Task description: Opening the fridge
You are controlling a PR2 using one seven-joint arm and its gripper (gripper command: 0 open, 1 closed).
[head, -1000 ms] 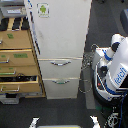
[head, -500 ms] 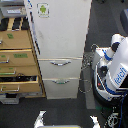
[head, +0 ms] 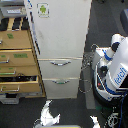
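Tall white refrigerator point(head: 60, 45) stands in the upper middle of the exterior view, seen from above and in front. Large upper door shut, small green sticker point(head: 43, 9) near its top. Below the door, 2 white drawers, each with 1 curved silver handle: upper handle point(head: 60, 63), lower handle point(head: 61, 81). Both drawers look shut. Long axis of the fridge runs vertical; both drawer handles run horizontal across the front face.

Against the fridge on the exterior view's left: tan wooden drawer cabinet point(head: 17, 62), several drawers pulled out, dark clutter in 1 of the lower ones.

To the exterior view's right of the fridge: white robot body with blue lettering point(head: 116, 70), cables hanging between it and the fridge's side.

Below the fridge, at the bottom edge: pale pronged shape, taken to be the gripper point(head: 48, 116), well apart from the fridge front and touching nothing. 2 prongs appear spread, nothing between them, but the view is too coarse to say for certain; finger state cannot be told. A second pale tip point(head: 93, 120) shows further to the exterior view's right of it.

Judgement: approach stage, no contact yet. Fridge front lies straight up-frame from the gripper, lower handle nearest. Which edge of the upper door opens is not readable here.
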